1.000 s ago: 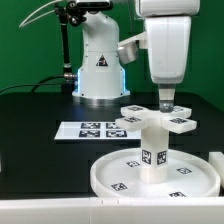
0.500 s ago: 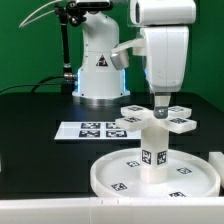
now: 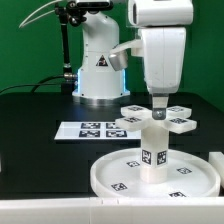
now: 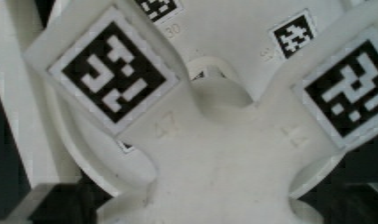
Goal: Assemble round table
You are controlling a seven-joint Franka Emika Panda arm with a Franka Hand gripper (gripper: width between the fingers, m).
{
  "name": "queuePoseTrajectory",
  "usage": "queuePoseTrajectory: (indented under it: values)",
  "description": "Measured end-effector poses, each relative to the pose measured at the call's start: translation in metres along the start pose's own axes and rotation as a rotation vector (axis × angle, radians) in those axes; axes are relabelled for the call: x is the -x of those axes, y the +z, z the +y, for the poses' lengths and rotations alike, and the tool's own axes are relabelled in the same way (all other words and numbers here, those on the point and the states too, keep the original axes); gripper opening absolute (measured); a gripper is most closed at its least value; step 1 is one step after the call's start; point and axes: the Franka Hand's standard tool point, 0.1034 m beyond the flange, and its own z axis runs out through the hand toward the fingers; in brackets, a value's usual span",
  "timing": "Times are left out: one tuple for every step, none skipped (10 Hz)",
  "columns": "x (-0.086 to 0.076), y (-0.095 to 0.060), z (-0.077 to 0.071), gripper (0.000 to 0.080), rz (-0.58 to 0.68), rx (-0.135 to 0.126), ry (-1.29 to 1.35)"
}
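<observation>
The large rimmed round disc [image 3: 100,172] lies at the front of the black table. The short cylinder leg [image 3: 154,148] stands upright on its middle. The cross-shaped base [image 3: 182,122] lies flat on top of the leg, above the disc's middle. My gripper [image 3: 159,106] points straight down just above the base's middle, over the leg's top. The jaws look open with nothing between them. In the wrist view the cross-shaped base [image 4: 212,150] fills the picture from very close, its tagged arms spreading out. My fingertips are barely visible there.
The marker board [image 3: 90,129] lies flat on the table left of the cross-shaped base. The robot's white pedestal [image 3: 100,65] stands at the back. A white block [image 3: 216,160] shows at the exterior view's right edge beside the disc.
My gripper has moved toward the exterior view's left and slightly down over the cross-shaped base. The disc, leg and base have not moved.
</observation>
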Motion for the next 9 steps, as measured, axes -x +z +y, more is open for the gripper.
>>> queuePoseTrajectory:
  values:
    - [0.0013, 0.0035, -0.0017, 0.0649, -0.001, -0.005, 0.002]
    - [0.0017, 0.0048, -0.0022, 0.0649, -0.001, -0.007, 0.002]
    - [0.0016, 0.0051, -0.0023, 0.0649, -0.001, -0.008, 0.005]
    - [0.0019, 0.0061, -0.0028, 0.0649, -0.002, -0.009, 0.006]
    - [0.0029, 0.0076, -0.0034, 0.0649, -0.002, -0.012, 0.007]
    - [0.0036, 0.0082, -0.0035, 0.0649, -0.003, -0.013, 0.008]
    - [0.0038, 0.0085, -0.0037, 0.0602, -0.003, -0.014, 0.009]
    - [0.0043, 0.0093, -0.0042, 0.0602, -0.003, -0.015, 0.009]
    - [0.0051, 0.0096, -0.0042, 0.0439, -0.003, -0.016, 0.010]
